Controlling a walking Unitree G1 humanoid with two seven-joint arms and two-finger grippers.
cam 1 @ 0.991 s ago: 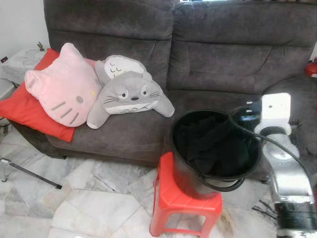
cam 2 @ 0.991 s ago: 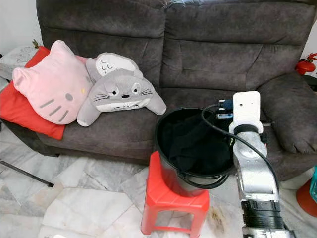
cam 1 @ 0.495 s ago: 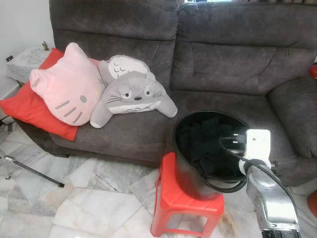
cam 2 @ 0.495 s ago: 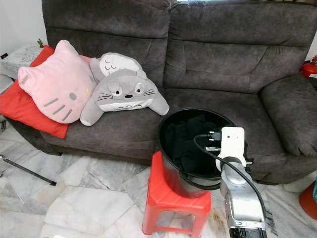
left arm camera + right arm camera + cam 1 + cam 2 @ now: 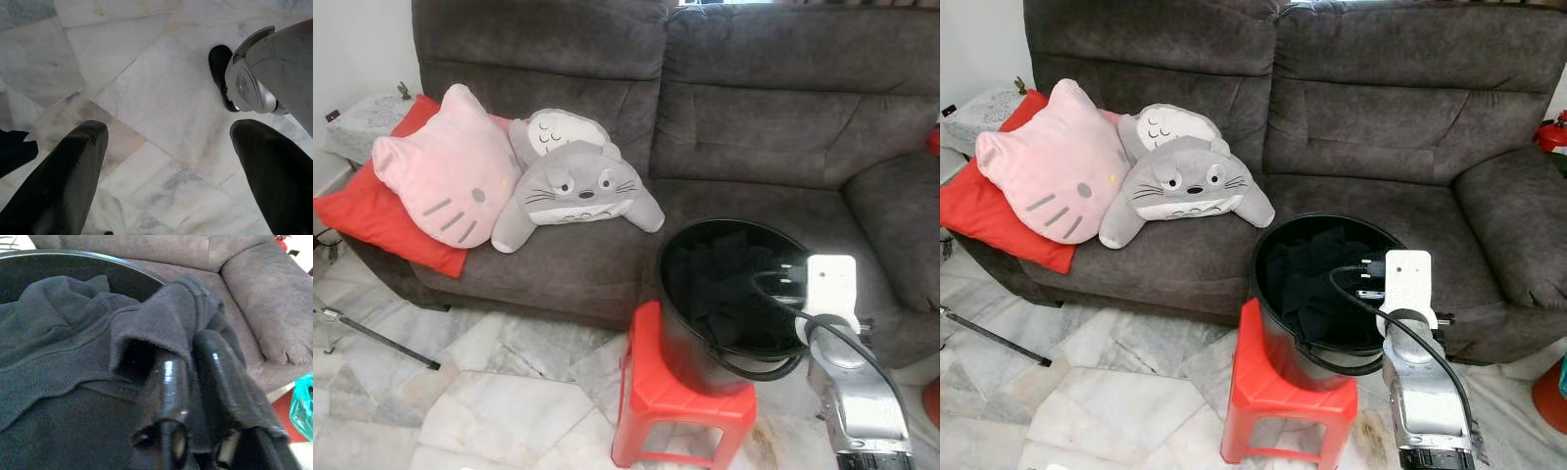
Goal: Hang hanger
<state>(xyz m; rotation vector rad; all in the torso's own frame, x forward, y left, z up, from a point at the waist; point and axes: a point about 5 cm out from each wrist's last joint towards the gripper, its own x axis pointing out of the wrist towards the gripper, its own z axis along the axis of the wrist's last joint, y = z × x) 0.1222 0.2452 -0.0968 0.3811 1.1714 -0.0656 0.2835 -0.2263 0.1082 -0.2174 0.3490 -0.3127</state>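
Observation:
A black bucket [image 5: 1263,257] stands on a red plastic stool [image 5: 1278,392] in front of the sofa, with a dark garment [image 5: 1307,284] heaped inside. My right arm [image 5: 1408,323] reaches to the bucket's right rim. In the right wrist view, my right gripper [image 5: 188,357] has its fingers [image 5: 166,382] close together, with a fold of the dark garment [image 5: 73,357] draped over and pinched between the tips. My left gripper [image 5: 171,129] hangs open above the marble floor. I see no hanger.
A dark grey sofa [image 5: 1410,127] carries a pink cat cushion [image 5: 1048,162], a grey plush [image 5: 1185,181] and a red cushion [image 5: 979,211]. A metal rod [image 5: 989,338] lies on the floor at left. My foot [image 5: 222,73] is below the left gripper. A teal bag [image 5: 303,401] sits at right.
My right arm has dropped from above the bucket's right side down to its rim. The head camera also shifted slightly; over the last half second little moved.

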